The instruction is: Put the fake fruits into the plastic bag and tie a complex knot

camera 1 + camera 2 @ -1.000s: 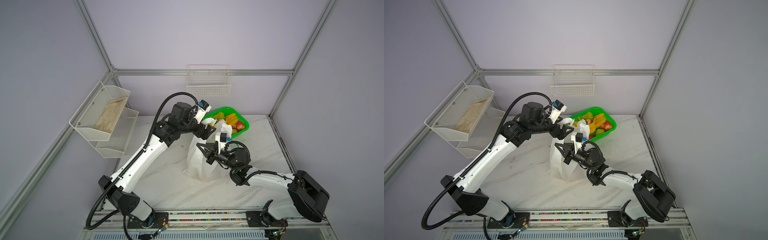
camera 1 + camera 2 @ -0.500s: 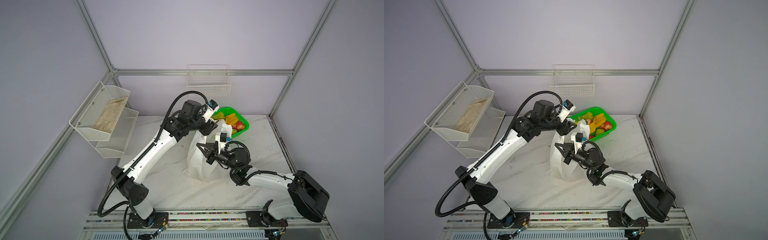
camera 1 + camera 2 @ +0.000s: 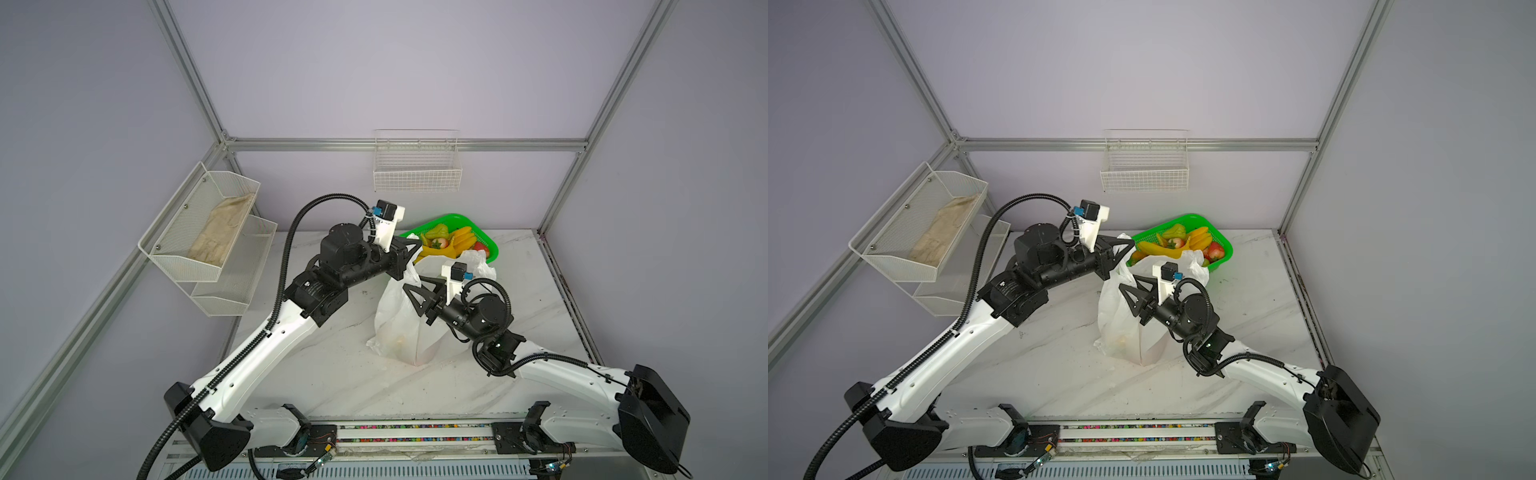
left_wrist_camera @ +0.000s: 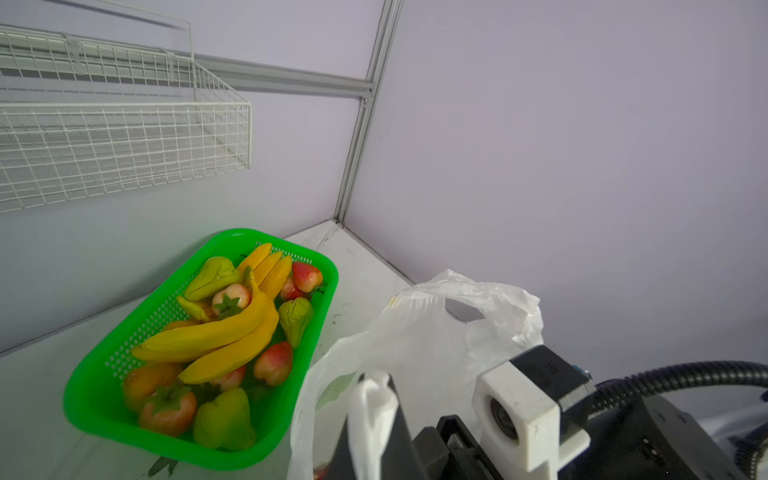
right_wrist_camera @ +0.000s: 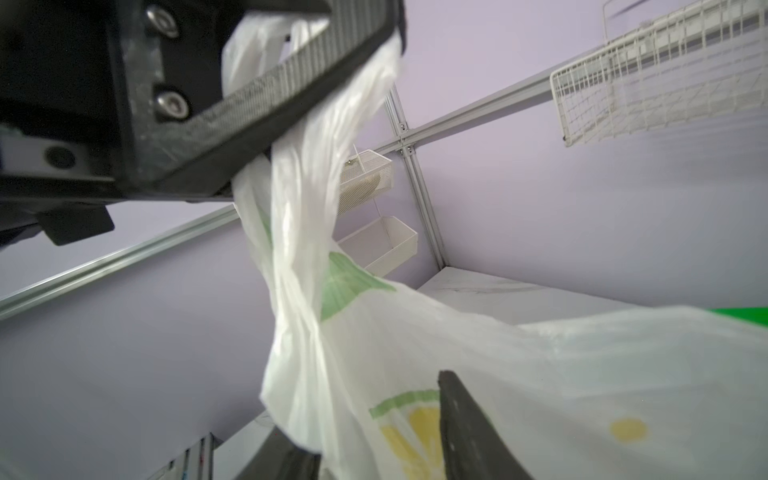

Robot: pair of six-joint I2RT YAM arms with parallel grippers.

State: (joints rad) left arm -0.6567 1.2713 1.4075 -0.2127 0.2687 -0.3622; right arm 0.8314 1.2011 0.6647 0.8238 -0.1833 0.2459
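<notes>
Two white and black robot arms reach over a white marbled tabletop (image 3: 353,386) inside a lilac-walled cell. The plastic bag (image 3: 395,332), thin and white with yellow lemon slices and green leaves printed on it, stands upright near the middle of the tabletop, a little toward its back edge.

The left gripper (image 3: 415,249) is above the bag's back left side, its jaws pressed together on one twisted handle, which it holds up. The right gripper (image 3: 413,297) is against the bag's upper front, with its jaws spread. The right wrist view shows bag film between its dark fingers (image 5: 461,432), which are not clamped on it. The bag's other handle (image 4: 465,309) stands loose.

The fake fruits (image 4: 224,332), which are yellow bananas, red apples, green pears and an orange one, lie heaped in a bright green mesh basket (image 3: 453,217). It sits at the tabletop's back edge, right of centre, just behind the bag.

A faint orange shape (image 3: 399,343) shows through the bag's lower side, too dim to name.

An empty-looking white wire basket (image 3: 417,180) hangs on the back wall. White mesh shelves (image 3: 232,291) on the left wall hold a beige cloth (image 3: 220,232).
</notes>
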